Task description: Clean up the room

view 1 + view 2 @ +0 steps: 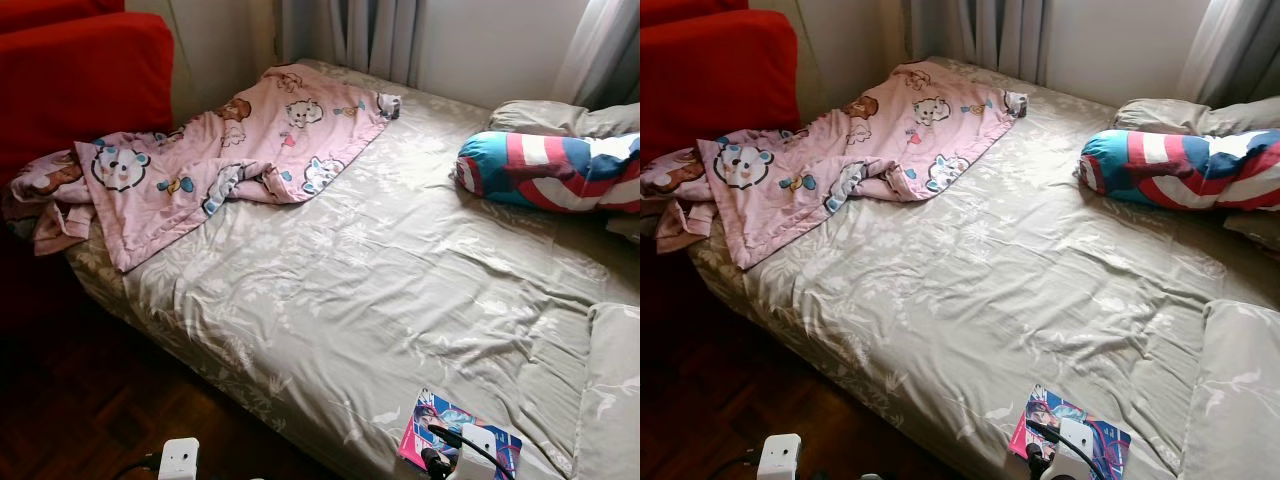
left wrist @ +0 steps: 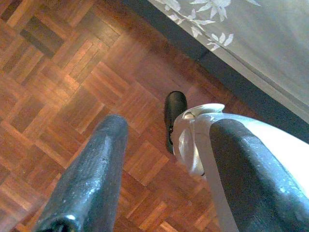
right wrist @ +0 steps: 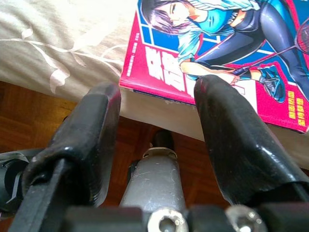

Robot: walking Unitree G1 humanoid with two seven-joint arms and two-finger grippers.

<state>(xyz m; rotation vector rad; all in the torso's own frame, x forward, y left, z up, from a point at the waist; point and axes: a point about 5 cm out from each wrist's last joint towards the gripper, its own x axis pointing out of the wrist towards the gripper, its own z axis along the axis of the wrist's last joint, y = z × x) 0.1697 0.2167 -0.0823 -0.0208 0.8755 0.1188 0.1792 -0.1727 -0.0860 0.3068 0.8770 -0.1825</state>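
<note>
Right, you're looking down at the bed (image 1: 380, 270), and everything sits around it. Your comic book (image 3: 227, 58), the one with the pink-edged cover and a badminton player on it, lies flat at the bed's near edge, its corner just inside the mattress edge. Your right gripper (image 3: 157, 111) hovers right at that edge with its fingers spread apart, one black finger (image 3: 231, 140) overlapping the cover in the wrist view, the other to the side over the sheet's edge; nothing is pinched between them, and you can't tell whether the finger actually touches the book. Your left gripper (image 2: 159, 159) hangs beside the bed over the parquet floor (image 2: 63, 72), fingers also apart and holding nothing.

Up at the far left corner of the bed, a pink cartoon blanket (image 1: 220, 150) lies crumpled and spills off the side, next to a red sofa (image 1: 80, 70). On the bed's right side rests a red, white and blue bolster (image 1: 555, 170), with a grey pillow (image 1: 560, 117) behind it and curtains (image 1: 370, 30) beyond the far edge.
</note>
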